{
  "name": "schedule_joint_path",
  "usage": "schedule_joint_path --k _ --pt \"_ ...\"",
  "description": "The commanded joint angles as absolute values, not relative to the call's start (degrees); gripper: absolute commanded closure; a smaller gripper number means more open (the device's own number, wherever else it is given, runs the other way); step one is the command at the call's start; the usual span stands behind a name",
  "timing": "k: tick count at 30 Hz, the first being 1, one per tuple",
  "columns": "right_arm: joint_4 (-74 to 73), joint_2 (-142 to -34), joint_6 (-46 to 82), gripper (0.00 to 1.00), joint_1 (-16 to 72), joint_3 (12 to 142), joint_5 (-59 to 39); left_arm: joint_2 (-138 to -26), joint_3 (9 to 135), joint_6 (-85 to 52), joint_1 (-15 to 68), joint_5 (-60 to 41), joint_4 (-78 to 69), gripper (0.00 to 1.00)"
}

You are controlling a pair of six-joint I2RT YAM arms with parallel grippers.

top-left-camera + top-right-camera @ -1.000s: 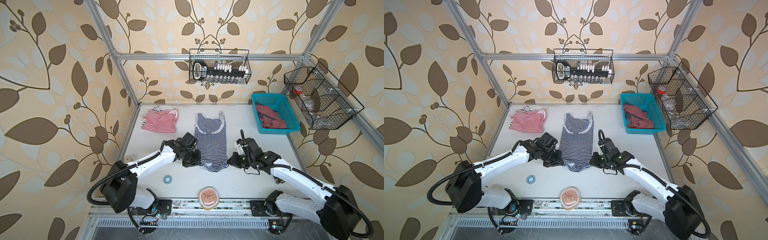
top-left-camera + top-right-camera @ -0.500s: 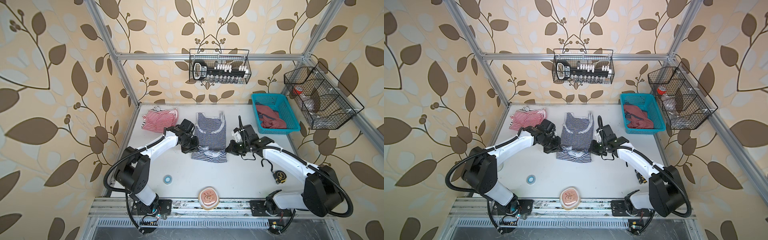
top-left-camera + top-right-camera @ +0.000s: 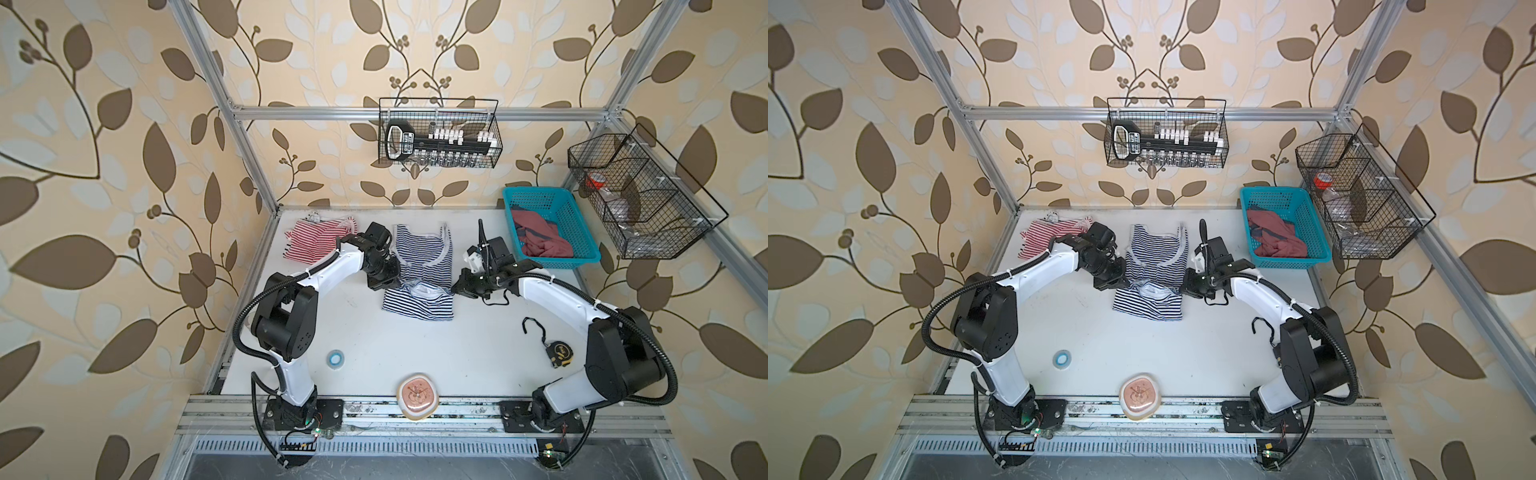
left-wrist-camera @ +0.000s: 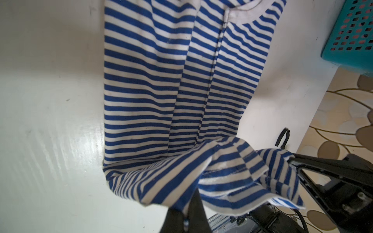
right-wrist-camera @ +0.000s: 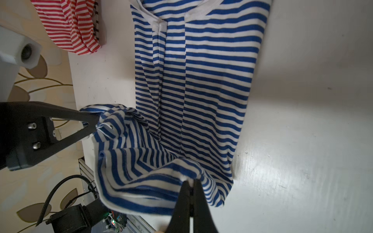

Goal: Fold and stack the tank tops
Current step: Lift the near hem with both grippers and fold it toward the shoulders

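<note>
Tabletop point(image 3: 465, 345) of scuffed white fills the framed cell in both top views. Toward its back middle lies the navy-and-white tank top point(image 3: 419, 257), neckline toward the rear wall. Most of its body is flat on the surface, while the near end turns back on itself and rises off the table. The red-and-white tank top point(image 3: 311, 245) sits crumpled at the back left corner, apart from the navy one. A teal basket point(image 3: 557, 262) at the back right holds a reddish-brown cloth point(image 3: 540, 241).

The left gripper point(image 3: 390, 284) is clamped on the left corner of the raised edge. The left wrist view shows its fingers point(image 4: 199, 215) pinched together with striped fabric between them. The right gripper point(image 5: 190, 187) is likewise closed tight on the opposite corner, and the edge sags between the two.

A pink rounded object point(image 3: 417, 399) rests at the front edge. A tape measure point(image 3: 559, 353) lies beside the right arm, and a small blue tape roll point(image 3: 336, 358) lies front left.
</note>
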State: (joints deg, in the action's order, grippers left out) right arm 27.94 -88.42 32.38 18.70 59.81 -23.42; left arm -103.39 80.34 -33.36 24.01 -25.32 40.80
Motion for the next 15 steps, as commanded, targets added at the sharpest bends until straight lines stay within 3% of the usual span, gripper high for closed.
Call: schedule_joint_path --k 1,15 --pt "29.51 -90.34 29.85 1.0 17.88 63.25 -24.78 -103.86 83.84 -31.14 22.53 -26.28 42.79 0.99" --pt "30.53 -99.86 28.39 1.0 16.52 70.93 -26.28 -113.64 95.7 -28.24 20.48 -28.48 45.5 0.98"
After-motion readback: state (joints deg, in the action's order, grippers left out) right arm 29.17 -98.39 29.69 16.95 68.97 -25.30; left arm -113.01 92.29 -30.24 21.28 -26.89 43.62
